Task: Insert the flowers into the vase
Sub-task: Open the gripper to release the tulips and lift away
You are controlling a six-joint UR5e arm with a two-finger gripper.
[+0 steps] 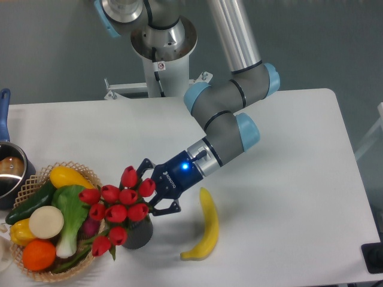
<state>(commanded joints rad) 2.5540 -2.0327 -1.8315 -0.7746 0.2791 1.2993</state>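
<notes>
The flowers (118, 204), a bunch of red tulips with green stems, lean left over the vase (139, 235), a short dark grey cylinder near the table's front edge. Their stems run down into its mouth, which the blooms hide. My gripper (147, 189) reaches in from the upper right, level with the blooms and just above the vase. Its jaws sit on either side of the bunch and hold it, with the fingertips mostly hidden behind the flowers.
A wicker basket (76, 165) of vegetables and fruit stands right beside the vase on its left, under the leaning blooms. A banana (207, 226) lies to the vase's right. A steel pot (9, 174) sits at the left edge.
</notes>
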